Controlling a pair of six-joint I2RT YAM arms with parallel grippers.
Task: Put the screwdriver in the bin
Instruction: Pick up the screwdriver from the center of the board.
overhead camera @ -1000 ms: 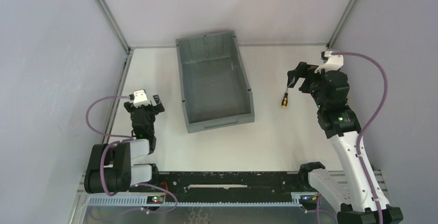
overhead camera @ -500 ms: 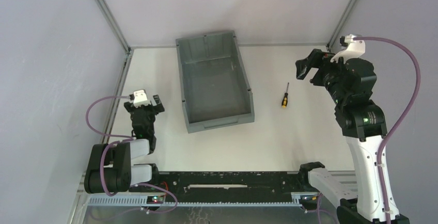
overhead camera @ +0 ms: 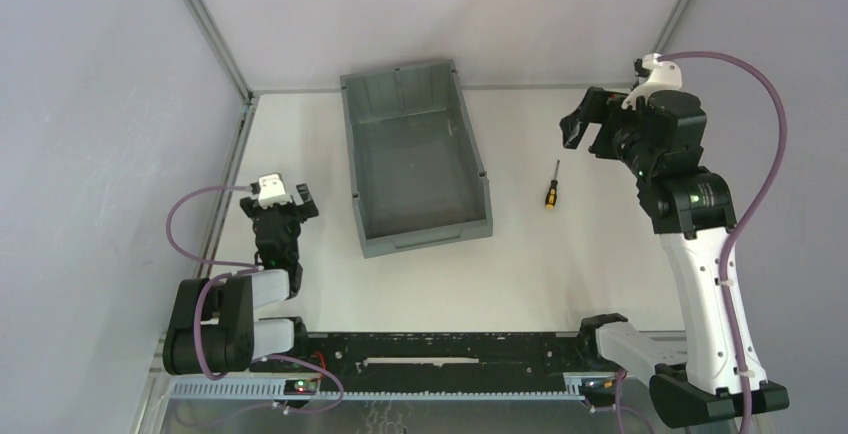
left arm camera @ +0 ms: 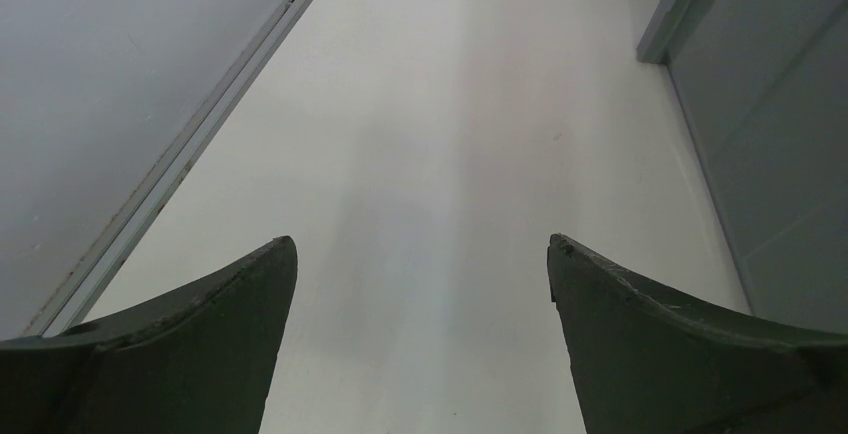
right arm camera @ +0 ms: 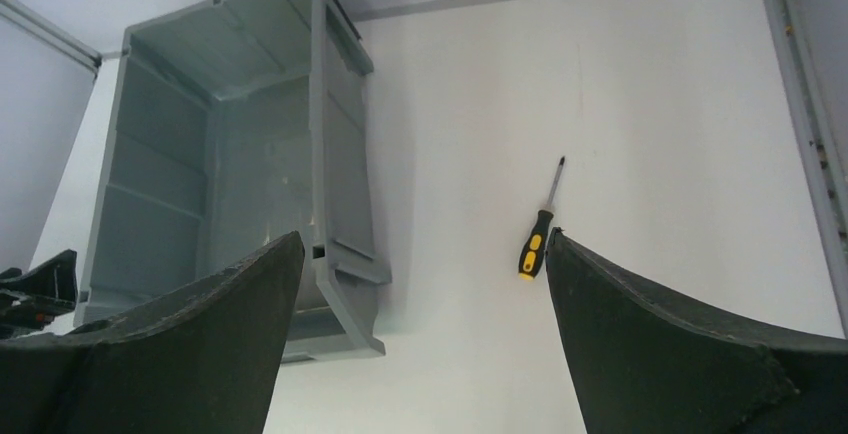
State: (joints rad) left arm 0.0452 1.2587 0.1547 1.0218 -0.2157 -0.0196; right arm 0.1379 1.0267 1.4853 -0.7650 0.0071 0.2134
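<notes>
Right gripper (overhead camera: 583,137) has drawn back from the slim screwdriver (overhead camera: 551,186) to its 1 o'clock, jaws spread wide, the black-and-yellow-handled tool lying flat on the smooth white table (overhead camera: 560,254) at 3 o'clock of the ribbed grey plastic bin (overhead camera: 415,169), left gripper (left arm camera: 420,244) likewise spread.

The whole bench (overhead camera: 560,284) is seen from above and behind the arm bases (overhead camera: 715,399). The left wrist view is set low, facing along the bench. The right wrist view is held higher; the bin (right arm camera: 340,164) and screwdriver (right arm camera: 535,244) are shared with the top view.
</notes>
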